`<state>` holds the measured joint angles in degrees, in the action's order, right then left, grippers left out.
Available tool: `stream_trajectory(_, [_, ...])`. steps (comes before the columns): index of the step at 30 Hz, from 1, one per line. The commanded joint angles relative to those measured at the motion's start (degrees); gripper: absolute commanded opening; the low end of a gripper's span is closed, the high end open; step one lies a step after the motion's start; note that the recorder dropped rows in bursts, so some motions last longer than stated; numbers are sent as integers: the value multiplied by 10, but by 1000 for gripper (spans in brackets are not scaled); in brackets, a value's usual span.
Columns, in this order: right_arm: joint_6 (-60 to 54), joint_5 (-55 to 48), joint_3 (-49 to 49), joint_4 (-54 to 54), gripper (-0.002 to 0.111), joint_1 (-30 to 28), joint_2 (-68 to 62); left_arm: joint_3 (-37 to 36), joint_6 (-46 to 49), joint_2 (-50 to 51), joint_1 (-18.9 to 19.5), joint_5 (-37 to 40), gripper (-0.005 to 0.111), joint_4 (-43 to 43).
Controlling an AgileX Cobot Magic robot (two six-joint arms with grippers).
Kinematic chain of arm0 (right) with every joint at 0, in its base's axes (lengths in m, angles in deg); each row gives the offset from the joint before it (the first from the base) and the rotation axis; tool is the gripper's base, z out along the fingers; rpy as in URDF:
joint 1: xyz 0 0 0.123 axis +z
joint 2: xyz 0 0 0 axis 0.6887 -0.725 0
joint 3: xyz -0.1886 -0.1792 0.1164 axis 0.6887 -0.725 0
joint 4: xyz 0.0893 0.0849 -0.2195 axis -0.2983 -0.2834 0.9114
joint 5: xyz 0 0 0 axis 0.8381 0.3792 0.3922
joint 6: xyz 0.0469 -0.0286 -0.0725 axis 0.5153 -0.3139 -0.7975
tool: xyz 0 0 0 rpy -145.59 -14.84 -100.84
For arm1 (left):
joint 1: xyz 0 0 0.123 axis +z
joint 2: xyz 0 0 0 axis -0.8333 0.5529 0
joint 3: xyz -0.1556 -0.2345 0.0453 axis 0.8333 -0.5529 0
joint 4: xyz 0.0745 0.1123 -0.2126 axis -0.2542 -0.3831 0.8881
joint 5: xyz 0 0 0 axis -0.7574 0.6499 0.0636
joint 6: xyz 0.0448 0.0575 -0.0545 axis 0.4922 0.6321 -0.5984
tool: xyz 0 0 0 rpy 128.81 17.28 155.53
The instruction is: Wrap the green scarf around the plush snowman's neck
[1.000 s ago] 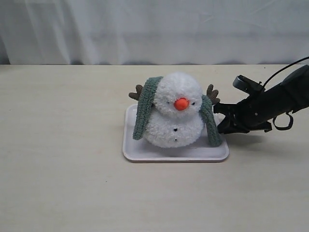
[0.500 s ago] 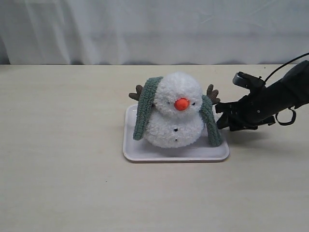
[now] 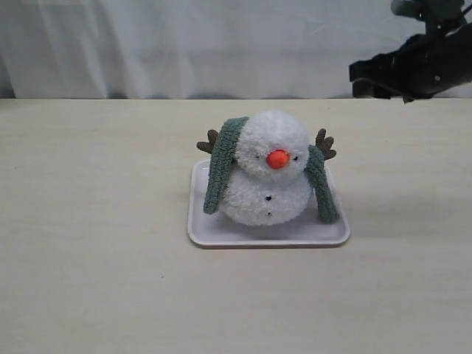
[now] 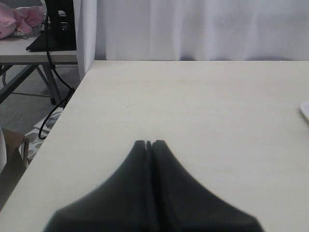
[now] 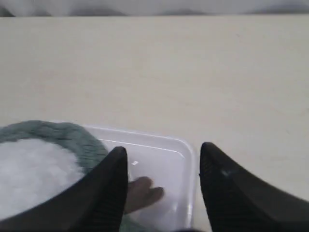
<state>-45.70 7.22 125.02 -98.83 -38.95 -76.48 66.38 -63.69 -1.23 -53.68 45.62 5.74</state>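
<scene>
The green scarf (image 3: 220, 166) loops behind the plush snowman's (image 3: 267, 177) neck, both ends hanging down its front onto the white tray (image 3: 221, 234); the right end effector (image 5: 161, 152) hangs high and well apart, jaws spread, holding nothing; the left end effector (image 4: 149, 143) sits pressed together over bare counter (image 3: 88, 258). The wrap looks incomplete — one end probably needs pinching near its tip and carrying across under the nose, gently, so the other end is not dragged off.

Frontal exterior and close overhead right wrist views share the snowman (image 3: 259, 199).

left claw (image 4: 148, 143) closed, right claw (image 5: 164, 148) parted
</scene>
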Motion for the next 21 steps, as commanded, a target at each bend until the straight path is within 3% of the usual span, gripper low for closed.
stream_trajectory(1, [42, -70, -1, 4, 45, 96, 55, -1, 0, -1, -3, -7, 0, 0])
stream_trajectory(4, [58, -80, -40, 5, 45, 182, 63, -1, 0, -1, -3, -7, 0, 0])
stream_trajectory(11, [107, 182, -178, 5, 45, 352, 54, -1, 0, -1, -3, -7, 0, 0])
stream_trajectory(14, [107, 218, -181, 2, 45, 381, 27, -1, 0, -1, -3, -7, 0, 0])
stream_trajectory(21, [107, 274, -180, 2, 45, 386, -36, -1, 0, -1, -3, -7, 0, 0])
